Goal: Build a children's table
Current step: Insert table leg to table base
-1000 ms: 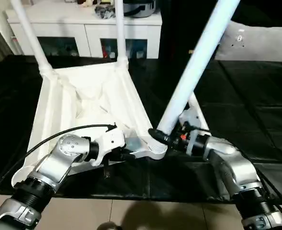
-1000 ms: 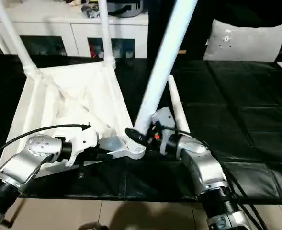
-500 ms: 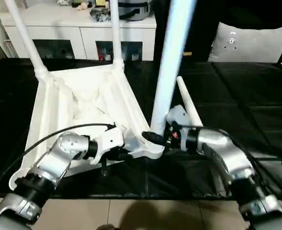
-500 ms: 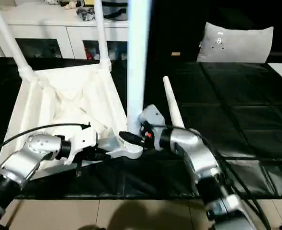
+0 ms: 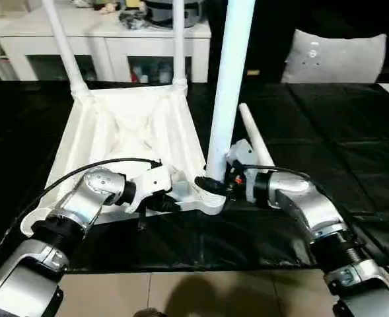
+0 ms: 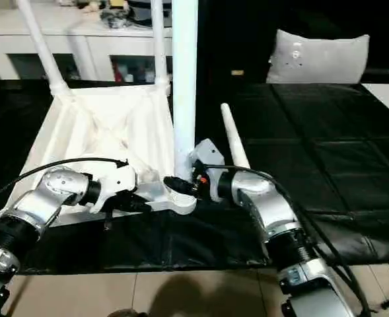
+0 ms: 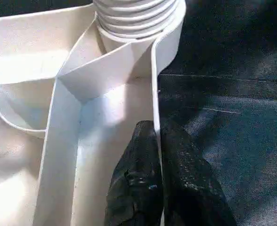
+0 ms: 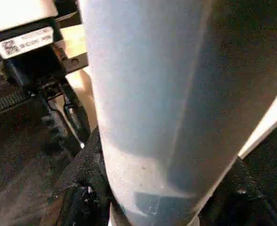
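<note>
The upturned table top (image 5: 125,135) lies on the cloth's left part, with two legs standing at 12 o'clock and a spare leg (image 5: 253,135) lying at 3 o'clock. The plastic is judged light, stiff and slippery, best taken low, near the socket. The third leg (image 5: 228,86) is clasped by the right gripper (image 5: 211,185) at 6 o'clock. The rim is pinched tight by the left gripper (image 7: 158,155).

Right gripper (image 5: 207,184) holds a leg (image 5: 228,86) upright in the tabletop (image 5: 125,142) corner socket.
</note>
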`<state>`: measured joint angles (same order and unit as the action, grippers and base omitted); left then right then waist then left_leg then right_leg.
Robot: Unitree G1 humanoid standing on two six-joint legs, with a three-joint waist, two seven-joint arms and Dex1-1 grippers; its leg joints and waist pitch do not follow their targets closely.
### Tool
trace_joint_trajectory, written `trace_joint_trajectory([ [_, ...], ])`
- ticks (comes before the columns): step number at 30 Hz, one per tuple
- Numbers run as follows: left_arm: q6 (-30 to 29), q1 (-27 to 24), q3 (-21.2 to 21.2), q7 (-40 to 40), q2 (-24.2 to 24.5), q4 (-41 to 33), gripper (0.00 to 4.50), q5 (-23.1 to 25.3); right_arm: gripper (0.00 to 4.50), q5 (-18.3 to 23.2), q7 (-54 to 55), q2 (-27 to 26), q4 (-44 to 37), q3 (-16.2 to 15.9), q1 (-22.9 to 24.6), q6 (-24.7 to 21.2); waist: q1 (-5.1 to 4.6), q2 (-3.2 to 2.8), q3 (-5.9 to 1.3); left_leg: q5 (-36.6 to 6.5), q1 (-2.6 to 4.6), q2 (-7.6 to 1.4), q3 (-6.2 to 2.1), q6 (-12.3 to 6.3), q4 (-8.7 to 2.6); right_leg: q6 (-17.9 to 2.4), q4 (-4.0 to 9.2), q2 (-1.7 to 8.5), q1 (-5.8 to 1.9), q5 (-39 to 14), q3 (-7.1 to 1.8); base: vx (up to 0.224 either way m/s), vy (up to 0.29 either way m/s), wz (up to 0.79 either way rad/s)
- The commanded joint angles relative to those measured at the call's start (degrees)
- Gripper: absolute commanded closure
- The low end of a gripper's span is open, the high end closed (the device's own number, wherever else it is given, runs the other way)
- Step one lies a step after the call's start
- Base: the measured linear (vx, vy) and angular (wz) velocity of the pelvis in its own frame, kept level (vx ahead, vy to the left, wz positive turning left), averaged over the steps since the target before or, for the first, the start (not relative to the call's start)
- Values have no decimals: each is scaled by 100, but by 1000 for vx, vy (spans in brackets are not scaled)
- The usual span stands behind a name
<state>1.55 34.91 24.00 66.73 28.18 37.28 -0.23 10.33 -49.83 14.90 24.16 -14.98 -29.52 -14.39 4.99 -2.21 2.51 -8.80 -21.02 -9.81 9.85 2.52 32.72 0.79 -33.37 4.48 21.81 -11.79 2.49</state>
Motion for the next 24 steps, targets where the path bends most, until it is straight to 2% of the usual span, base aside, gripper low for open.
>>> trace_joint_trajectory([
  [1,8,-7,-288,-6,99,-430,450,-151,261,-429,321,-33,725,-218,289,-316,-65,-112,-194,-4407,245,-304,-317,553,-575,-535,574,406,21,-3536,-65,-18,27,-18],
  [3,-203,-247,-339,-33,190,-740,450,-204,261,-443,524,-115,762,-160,277,-313,-93,-121,-183,-4562,226,-313,-338,582,-621,-508,562,409,-6,-3499,-27,-9,13,-9],
  [4,-385,-427,-373,-68,249,-1004,450,-240,261,-447,644,-172,793,-126,259,-324,-117,-135,-151,-4703,262,-302,-323,574,-634,-461,609,385,26,-3613,33,0,0,0],
  [5,-676,-709,-433,-139,327,-1424,450,-310,261,-478,817,-251,845,-100,231,-314,-161,-140,-144,-4844,303,-299,-318,562,-627,-412,629,383,24,-3662,127,0,0,0],
  [6,-682,-716,-435,-141,329,-1433,450,-312,261,-479,821,-253,846,-100,231,-314,-189,-128,-123,-4927,288,-311,-327,557,-660,-378,622,376,-2,-3695,171,0,0,0],
  [7,-1056,-1021,-500,-293,381,-1940,450,-383,261,-507,1001,-342,920,-73,194,-303,-214,-162,-94,-5194,232,-341,-327,563,-775,-307,566,304,-86,-3667,261,0,0,0],
  [8,-1137,-1084,-511,-329,390,-2049,450,-394,261,-507,1038,-361,937,-64,186,-308,-172,-250,-88,-5550,19,-443,-267,641,-1091,-470,127,208,-308,-3048,246,0,0,0],
  [9,-1482,-1324,-561,-504,391,-2530,450,-421,261,-526,1185,-443,1039,-31,123,-297,-117,-209,-109,-5661,-183,-494,-215,628,-1289,-486,-323,138,-526,-2535,222,0,0,0],
  [10,-1643,-1437,-592,-581,383,-2757,450,-424,261,-539,1255,-482,1094,-15,91,-284,62,-281,-132,-5534,-196,-446,35,810,-1433,-640,-594,89,-433,-1781,81,-29,-59,0],
  [11,-1990,-1647,-639,-759,336,-3235,450,-428,261,-551,1388,-566,1207,24,15,-269,-80,110,-142,-4452,358,-172,-39,758,-676,-567,329,384,149,-3498,-102,-29,-59,0],
  [12,-2172,-1749,-659,-852,304,-3482,450,-427,261,-553,1454,-610,1264,45,-25,-264,-42,114,-53,-3508,828,6,-99,508,196,-442,1015,759,628,-4964,-112,72,-101,3],
  [13,-2452,-1870,-666,-992,236,-3843,450,-409,261,-543,1546,-671,1349,67,-89,-257,-78,168,-5,-1368,424,86,-356,30,494,-328,1018,1083,176,-5585,-344,133,-33,-46],
  [14,-2626,-1931,-650,-1097,175,-4074,450,-371,261,-538,1581,-711,1404,68,-135,-256,-71,84,-44,-947,-274,-146,-464,272,-211,-368,485,799,-479,-4254,10,133,-33,-46],
  [15,-2691,-1950,-639,-1141,146,-4163,450,-350,261,-537,1588,-727,1426,65,-153,-256,1,-204,-217,-1172,-64,-225,-451,427,-346,-508,448,586,-423,-3120,36,85,43,-49],
  [16,-2807,-1960,-623,-1213,106,-4293,450,-342,261,-537,1574,-752,1447,44,-179,-244,-143,-127,-173,-2590,147,-297,-447,465,-452,-927,252,336,-236,-1599,77,0,0,0],
  [17,-2884,-1966,-614,-1258,84,-4375,450,-343,261,-536,1564,-766,1458,29,-194,-234,-162,-107,-140,-2880,197,-282,-400,436,-467,-1005,318,332,-196,-1671,70,0,0,0],
  [18,-2976,-1980,-613,-1297,79,-4465,450,-350,261,-540,1562,-778,1466,22,-203,-225,-178,-72,-117,-3128,247,-253,-379,392,-462,-990,372,337,-166,-2021,80,0,0,0],
  [19,-3030,-1982,-613,-1340,74,-4524,450,-345,261,-521,1497,-801,1474,11,-223,-227,-204,-6,-18,-3524,321,-196,-352,316,-440,-699,551,346,-75,-3212,147,0,0,0],
  [20,-3048,-1974,-600,-1370,74,-4539,450,-327,261,-524,1461,-811,1479,0,-234,-217,-235,-34,-5,-3773,414,-145,-378,294,-388,-254,728,371,-44,-4101,271,0,0,0],
  [21,-3053,-1969,-594,-1381,73,-4542,450,-318,261,-525,1448,-815,1482,-4,-238,-214,-241,-75,-20,-3840,466,-146,-390,280,-374,-152,779,391,-40,-4186,311,0,0,0],
  [22,-3041,-1899,-524,-1488,0,-4390,450,-173,261,-518,1405,-835,1547,-2,-272,-182,-322,-180,-1,-4479,383,-302,-496,249,-559,-76,672,312,-251,-3449,515,0,0,0],
  [23,-3035,-1879,-505,-1524,-30,-4332,450,-126,261,-514,1408,-840,1568,3,-280,-172,-322,-180,-1,-4479,383,-302,-496,249,-559,-76,672,312,-251,-3449,515,0,0,0],
  [24,-3032,-1870,-496,-1541,-45,-4303,450,-103,261,-512,1409,-843,1579,6,-284,-167,-294,-218,-25,-4671,314,-395,-527,252,-657,-175,533,309,-368,-2950,475,0,0,0],
])
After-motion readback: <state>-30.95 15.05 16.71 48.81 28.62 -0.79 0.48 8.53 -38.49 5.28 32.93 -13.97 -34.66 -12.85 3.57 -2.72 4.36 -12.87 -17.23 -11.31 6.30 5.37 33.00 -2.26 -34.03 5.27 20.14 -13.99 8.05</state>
